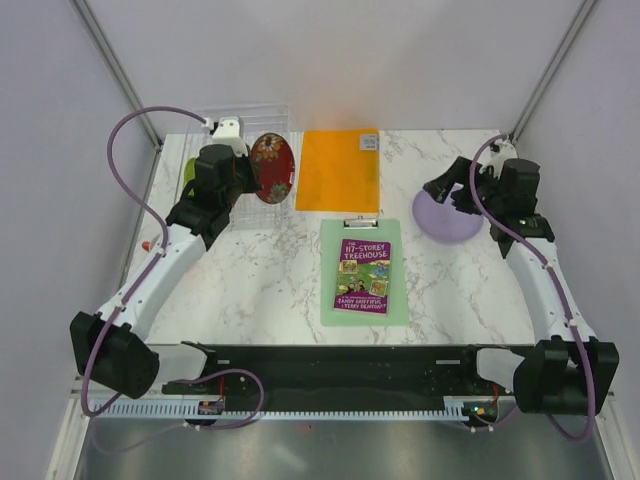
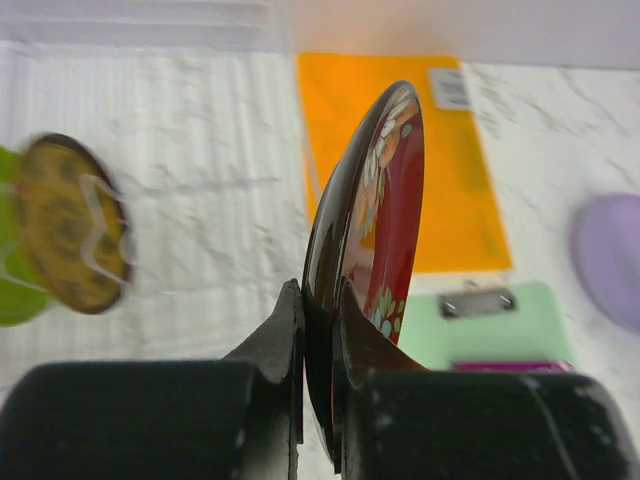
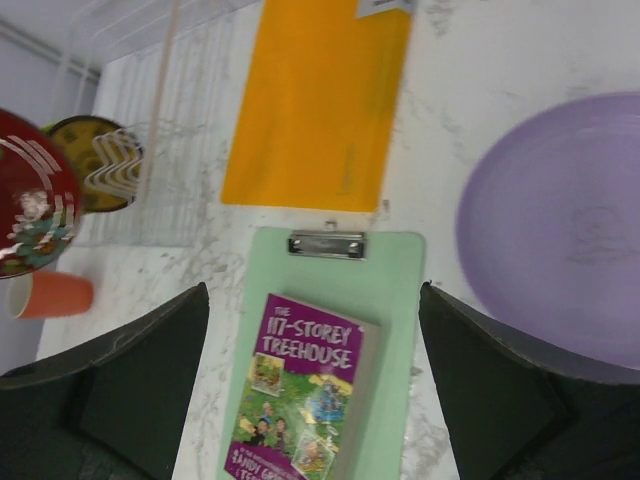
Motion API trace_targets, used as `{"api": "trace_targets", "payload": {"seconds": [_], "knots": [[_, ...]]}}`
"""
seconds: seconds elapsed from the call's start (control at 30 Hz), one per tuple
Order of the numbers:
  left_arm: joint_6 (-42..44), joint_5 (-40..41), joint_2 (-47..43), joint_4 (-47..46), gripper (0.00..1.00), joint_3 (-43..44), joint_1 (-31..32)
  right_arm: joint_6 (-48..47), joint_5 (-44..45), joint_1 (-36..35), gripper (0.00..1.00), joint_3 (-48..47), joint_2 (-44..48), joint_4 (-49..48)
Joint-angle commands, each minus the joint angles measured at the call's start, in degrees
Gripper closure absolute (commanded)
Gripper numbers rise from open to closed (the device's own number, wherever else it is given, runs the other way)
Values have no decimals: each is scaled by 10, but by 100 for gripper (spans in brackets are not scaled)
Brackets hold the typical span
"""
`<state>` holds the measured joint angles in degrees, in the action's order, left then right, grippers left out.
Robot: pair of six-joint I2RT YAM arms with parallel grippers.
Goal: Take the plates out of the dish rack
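Note:
My left gripper (image 1: 252,172) (image 2: 320,300) is shut on the left edge of the dark red patterned plate (image 1: 272,168) (image 2: 385,200), holding it on edge above the right side of the clear dish rack (image 1: 250,112). The plate also shows in the right wrist view (image 3: 30,205). The yellow patterned plate (image 2: 70,225) (image 3: 95,165) and the lime green plate (image 2: 12,295) (image 1: 188,170) stand in the rack. The lilac plate (image 1: 445,220) (image 3: 560,230) lies flat on the table at the right. My right gripper (image 1: 447,192) (image 3: 315,287) is open and empty, well above its near-left edge.
A flat orange sheet (image 1: 338,168) lies right of the rack. A green clipboard (image 1: 385,300) with a purple book (image 1: 362,275) lies in the middle of the table. A small orange cup (image 3: 50,295) lies near the rack's front left.

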<state>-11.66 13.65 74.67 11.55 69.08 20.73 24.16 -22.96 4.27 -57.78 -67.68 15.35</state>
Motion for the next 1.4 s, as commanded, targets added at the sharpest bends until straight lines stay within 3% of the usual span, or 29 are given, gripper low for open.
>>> {"api": "trace_targets", "payload": {"seconds": [0.0,0.23,0.57,0.73,0.77,0.8,0.87,0.9,0.97,1.0,1.03,1.1,1.13,1.17,1.3,1.33,1.37], "knots": [[-145,-238,-13,-75,98,-52,4,45,-75,-60,7,10,-23,-104],[-245,-330,1,-186,98,-110,18,120,-83,-147,7,49,-61,-216],[-355,-414,35,-318,98,-151,25,178,-114,-209,8,77,-124,-325],[-382,-434,52,-371,98,-167,41,217,-141,-226,15,85,-153,-385],[-393,-438,58,-381,98,-174,42,225,-147,-227,19,86,-163,-411],[-397,-443,61,-391,98,-177,45,230,-161,-227,38,89,-168,-422],[-398,-441,63,-397,98,-184,47,231,-155,-227,63,91,-169,-421],[-395,-435,59,-397,98,-189,47,222,-149,-226,97,90,-164,-409],[-373,-420,50,-372,96,-197,46,165,-105,-226,100,81,-134,-327],[-359,-400,36,-356,85,-195,46,138,-78,-226,100,64,-121,-288],[-344,-385,30,-332,52,-193,46,115,-1,-226,100,52,-107,-249],[-291,-328,4,-261,44,-186,46,56,75,-222,100,27,-68,-156],[-273,-305,-6,-240,33,-182,46,43,119,-209,100,22,-57,-134],[-240,-280,-15,-196,29,-179,46,33,139,-198,100,19,-40,-106],[-177,-154,-70,-132,16,-182,46,33,169,-87,100,22,-23,-80],[-170,-141,-96,-126,5,-190,46,35,172,-66,100,23,-25,-74],[-157,-138,-112,-124,4,-194,46,36,178,-47,100,20,-39,-58]]}}
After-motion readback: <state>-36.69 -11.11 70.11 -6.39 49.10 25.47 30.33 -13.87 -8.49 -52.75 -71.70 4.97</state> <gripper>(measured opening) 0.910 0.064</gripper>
